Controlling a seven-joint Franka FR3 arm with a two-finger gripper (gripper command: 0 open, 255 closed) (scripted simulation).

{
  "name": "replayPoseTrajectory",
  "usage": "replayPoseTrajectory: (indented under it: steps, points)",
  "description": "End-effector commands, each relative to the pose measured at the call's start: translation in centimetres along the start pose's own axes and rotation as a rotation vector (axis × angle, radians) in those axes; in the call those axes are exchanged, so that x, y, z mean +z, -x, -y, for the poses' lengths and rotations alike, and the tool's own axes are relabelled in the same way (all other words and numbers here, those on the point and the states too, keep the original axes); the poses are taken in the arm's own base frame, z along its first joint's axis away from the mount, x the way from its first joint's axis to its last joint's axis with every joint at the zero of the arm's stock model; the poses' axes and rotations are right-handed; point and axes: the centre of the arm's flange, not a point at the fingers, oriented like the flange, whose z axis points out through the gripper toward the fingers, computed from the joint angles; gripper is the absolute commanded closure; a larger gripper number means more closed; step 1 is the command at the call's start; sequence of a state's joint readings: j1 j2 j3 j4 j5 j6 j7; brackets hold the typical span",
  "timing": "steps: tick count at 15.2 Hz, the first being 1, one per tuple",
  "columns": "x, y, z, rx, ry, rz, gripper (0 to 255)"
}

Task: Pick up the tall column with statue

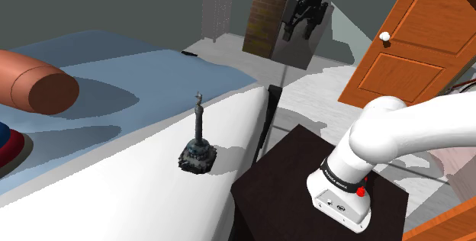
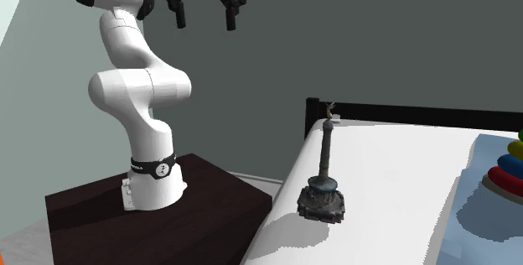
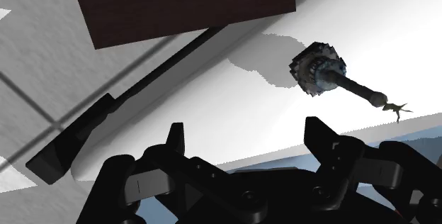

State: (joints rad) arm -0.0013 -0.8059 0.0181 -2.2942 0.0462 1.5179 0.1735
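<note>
Nearest in the shoulder view is the dark brown stand (image 1: 282, 178), with the white arm (image 1: 397, 136) rising from its top. Just beside the stand is the white bed (image 1: 114, 194), and a black bed post (image 1: 268, 117) stands between the two. The tall column with statue (image 1: 198, 136) stands upright on the white cover, near the bed's edge that faces the stand. It has a dark, rough base, a slim grey shaft and a small figure on top, and nothing touches it. The gripper (image 1: 301, 32) hangs high above the floor, well apart from the column, with its two black fingers spread wide and nothing between them. In the wrist view the column lies beyond the fingertips, closer to one finger than to the other. Farther along the bed a blue blanket (image 1: 99, 64) covers the mattress, with a brown bolster (image 1: 38, 83) and a stack of coloured rings (image 2: 513, 167) lying on it. Past the gripper a block with a brick face (image 1: 263, 22) stands before the grey wall, and an orange door (image 1: 416, 41) with a white knob (image 1: 387, 37) stands at the shoulder view's right.
</note>
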Motion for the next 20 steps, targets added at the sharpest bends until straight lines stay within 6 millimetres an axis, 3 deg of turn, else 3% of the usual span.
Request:
replayPoseTrajectory:
  steps: [1,11,20]
  points:
    - [0.0,0.0,0.0,0.000,0.000,0.000,0]
    - [9.6,-5.9,8.6,-0.078,0.026,0.109,0]
    - [18.9,-9.7,16.4,-0.149,0.049,0.207,0]
